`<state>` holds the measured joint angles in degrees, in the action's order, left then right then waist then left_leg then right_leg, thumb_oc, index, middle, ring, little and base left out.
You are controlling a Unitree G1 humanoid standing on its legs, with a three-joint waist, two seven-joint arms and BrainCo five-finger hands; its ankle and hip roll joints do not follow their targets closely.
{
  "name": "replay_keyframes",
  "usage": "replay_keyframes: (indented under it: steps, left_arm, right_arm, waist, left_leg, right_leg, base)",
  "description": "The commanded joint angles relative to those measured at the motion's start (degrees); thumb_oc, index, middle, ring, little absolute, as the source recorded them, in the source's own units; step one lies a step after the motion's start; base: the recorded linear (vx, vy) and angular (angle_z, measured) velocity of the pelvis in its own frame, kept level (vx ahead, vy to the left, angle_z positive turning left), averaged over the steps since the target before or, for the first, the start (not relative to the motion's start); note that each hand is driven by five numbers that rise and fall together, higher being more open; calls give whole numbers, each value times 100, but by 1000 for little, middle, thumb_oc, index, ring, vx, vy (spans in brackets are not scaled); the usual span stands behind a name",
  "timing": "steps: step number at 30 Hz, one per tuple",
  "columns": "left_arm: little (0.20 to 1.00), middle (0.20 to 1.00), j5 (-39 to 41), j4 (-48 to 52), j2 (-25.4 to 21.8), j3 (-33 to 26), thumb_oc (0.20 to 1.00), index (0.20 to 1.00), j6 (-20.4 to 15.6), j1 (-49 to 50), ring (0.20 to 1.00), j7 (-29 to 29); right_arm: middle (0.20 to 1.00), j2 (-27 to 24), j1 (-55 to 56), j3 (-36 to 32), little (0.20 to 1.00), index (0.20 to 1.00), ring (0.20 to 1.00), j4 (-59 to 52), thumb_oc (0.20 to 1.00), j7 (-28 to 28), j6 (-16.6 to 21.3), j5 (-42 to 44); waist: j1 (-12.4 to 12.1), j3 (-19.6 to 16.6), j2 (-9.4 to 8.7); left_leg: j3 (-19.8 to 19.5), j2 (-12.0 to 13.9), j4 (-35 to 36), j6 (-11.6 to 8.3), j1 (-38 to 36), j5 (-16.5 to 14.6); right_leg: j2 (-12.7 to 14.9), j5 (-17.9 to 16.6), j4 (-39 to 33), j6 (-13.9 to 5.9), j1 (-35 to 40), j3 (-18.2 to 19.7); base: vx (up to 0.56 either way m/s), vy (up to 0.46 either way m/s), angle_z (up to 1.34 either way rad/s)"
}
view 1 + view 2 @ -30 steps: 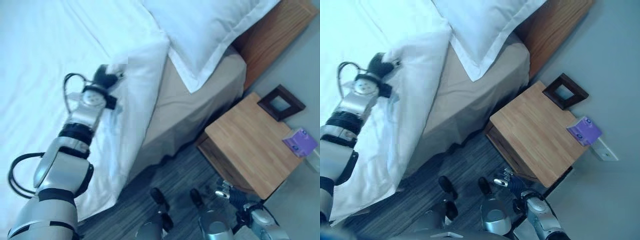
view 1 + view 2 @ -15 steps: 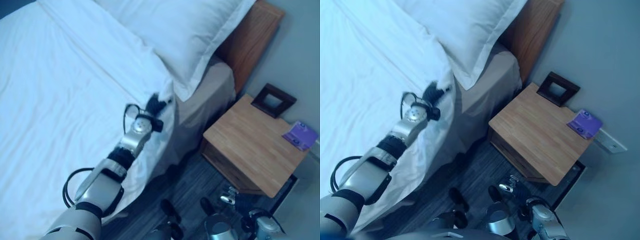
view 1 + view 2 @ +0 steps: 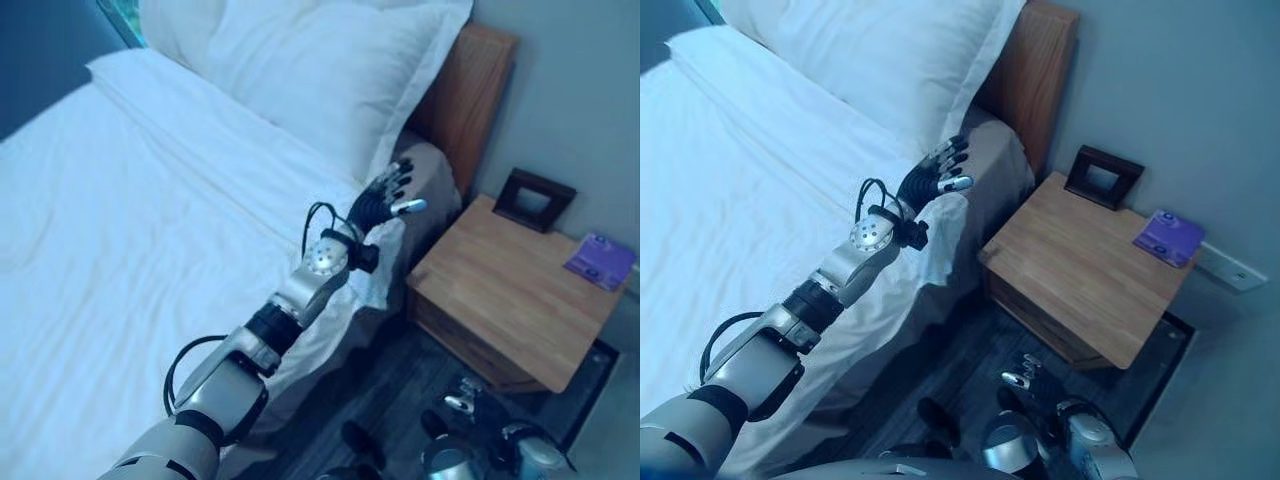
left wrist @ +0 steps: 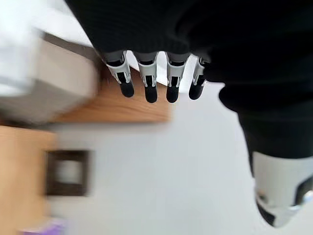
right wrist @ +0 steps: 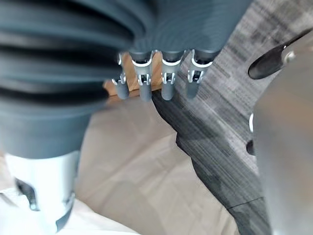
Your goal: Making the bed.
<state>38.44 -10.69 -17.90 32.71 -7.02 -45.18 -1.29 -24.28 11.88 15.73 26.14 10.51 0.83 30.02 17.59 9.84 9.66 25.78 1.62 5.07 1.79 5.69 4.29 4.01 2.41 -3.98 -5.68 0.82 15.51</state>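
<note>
Presently:
Left hand (image 3: 385,197): fingers spread, empty, raised above sheet (image 3: 150,230) edge.
Right hand (image 5: 156,73): fingers straight, empty.
Pillow (image 3: 310,70): 12 o'clock.
Nightstand (image 3: 505,290): 3 o'clock.

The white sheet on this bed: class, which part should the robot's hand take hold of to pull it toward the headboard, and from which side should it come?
Probably the sheet's loose upper corner, hanging over the mattress edge below the pillow. It drapes free there, so fingers can close round the cloth; elsewhere it lies flat. Come from the nightstand side, where the open left hand hovers above that corner.
</note>
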Motion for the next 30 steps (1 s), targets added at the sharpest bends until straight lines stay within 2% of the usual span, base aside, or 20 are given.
replay_keyframes:
  steps: [1,5,6,7,9,10,14,15,18,22,23,24,28,30]
  left_arm:
    - [1000,1000,633,380,-258,-449,1000,1000,-729,-265,1000,227]
    - [1000,1000,1257,1575,-469,-1057,1000,1000,-918,643,1000,502]
    - [1000,1000,1374,1776,-496,-1173,1000,1000,-907,980,1000,599]
    - [1000,1000,1471,1951,-560,-1279,1000,1000,-851,1414,1000,691]
    - [1000,1000,1418,2183,-845,-1504,1000,1000,-724,2182,1000,892]
    - [1000,1000,1615,2067,-1001,-1572,1000,1000,-533,2896,1000,1069]
    - [1000,1000,2080,1939,-1223,-1401,1000,1000,-77,3808,1000,1270]
    - [1000,1000,2219,1860,-1268,-1159,1000,1000,65,4028,1000,1259]
    - [1000,1000,2327,2013,-1358,-997,1000,1000,135,4095,1000,1261]
    - [1000,1000,2502,1990,-1263,-776,1000,1000,197,4109,1000,1208]
    - [1000,1000,2608,1967,-1124,-685,1000,1000,202,4099,1000,1143]
    - [1000,1000,2608,1964,-1119,-694,1000,1000,202,4095,1000,1143]
    - [1000,1000,2761,1920,-818,-613,1000,1000,219,4143,1000,1015]
    - [1000,1000,2799,1898,-745,-621,1000,1000,211,4143,1000,988]
  right_arm:
    - [1000,-21,145,-202,1000,1000,1000,-97,1000,-16,233,385]
    - [1000,-54,83,-507,1000,1000,1000,-158,1000,-128,386,257]
    - [548,-98,15,-623,548,548,548,-201,548,-175,442,207]
    - [200,-192,-89,-816,200,200,200,-321,200,-273,506,127]
    - [200,-423,-372,-1266,200,200,200,-594,200,-459,646,-2]
    - [200,-661,-723,-1692,200,200,200,-813,200,-701,820,-36]
    - [200,-1106,-1835,-2171,200,200,200,-603,200,-1288,1058,210]
    - [200,-1231,-2400,-2042,200,200,200,-575,200,-1463,1095,489]
    - [200,-1263,-2992,-1755,200,200,200,-526,200,-1525,1105,904]
    - [200,-1242,-4288,-997,200,200,200,25,200,-1656,1092,1211]
    - [200,-1084,-4859,-697,200,200,200,401,200,-1700,1071,1515]
    - [200,-1087,-4886,-682,200,200,200,424,200,-1693,1077,1526]
    - [200,-423,-5745,-239,200,200,200,1494,200,-1633,824,2275]
    - [200,-300,-5876,-182,200,200,200,1715,200,-1627,775,2383]
  waist:
    - [-249,-236,-306]
    - [-492,-325,-380]
    - [-550,-339,-404]
    - [-609,-361,-427]
    - [-732,-390,-447]
    - [-816,-403,-480]
    - [-1087,-467,-558]
    - [-1199,-477,-615]
    - [-1320,-493,-631]
    - [-1513,-483,-692]
    - [-1595,-485,-718]
    - [-1589,-479,-715]
    - [-1803,-416,-740]
    - [-1837,-404,-743]
  left_leg:
    - [-365,268,-498,-534,498,499]
    - [-536,211,-453,-530,469,532]
    - [-574,204,-443,-523,456,534]
    - [-608,188,-428,-512,439,533]
    - [-641,203,-445,-499,434,532]
    - [-674,194,-469,-481,409,513]
    - [-752,160,-500,-439,404,494]
    - [-796,116,-483,-423,387,493]
    - [-825,122,-459,-418,396,529]
    - [-871,113,-432,-419,388,576]
    - [-887,114,-424,-418,393,583]
    - [-885,115,-424,-418,394,583]
    - [-964,93,-446,-397,449,578]
    - [-988,82,-452,-390,470,577]
  right_leg:
    - [-38,125,45,84,483,-475]
    - [-41,182,6,114,621,-645]
    - [-41,193,-5,120,655,-681]
    - [-39,207,-24,127,697,-710]
    - [-63,218,-30,150,731,-736]
    - [-61,238,-56,162,797,-770]
    - [-60,280,-102,182,914,-872]
    - [-47,303,-102,184,957,-929]
    - [-82,294,-102,202,958,-943]
    - [-116,307,-102,237,995,-984]
    - [-131,314,-102,257,1001,-989]
    - [-131,313,-102,257,1000,-987]
    - [-138,347,-102,291,1021,-1040]
    - [-131,357,-102,295,1026,-1068]
  base:
    - [8,-46,25]
    - [16,-56,25]
    - [18,-58,33]
    - [17,-57,33]
    - [27,-57,23]
    - [32,-52,19]
    - [19,-39,16]
    - [-9,-39,14]
    - [-8,-27,13]
    - [-13,-22,14]
    - [-13,-15,9]
    - [-12,-12,9]
    - [-5,-9,6]
    - [-1,-11,5]
